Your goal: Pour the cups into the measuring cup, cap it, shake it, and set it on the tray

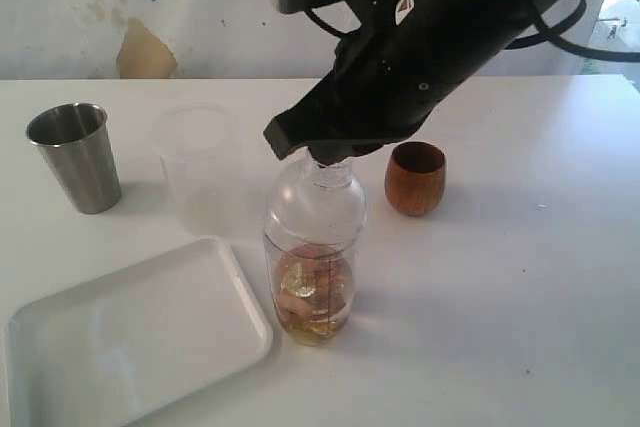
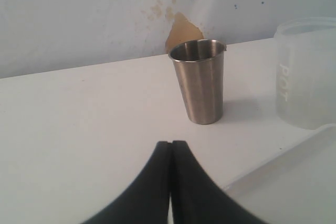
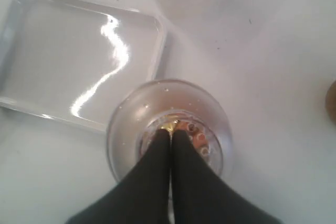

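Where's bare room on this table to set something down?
The white tray is bare. The table right of the measuring cup and in front of the wooden cup is open. It's crowded between the frosted cup and measuring cup.

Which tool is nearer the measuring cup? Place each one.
Right. The right tool is shut directly over the domed cap of the measuring cup. The left tool, also shut, points at the steel tumbler, with the measuring cup outside its camera view.
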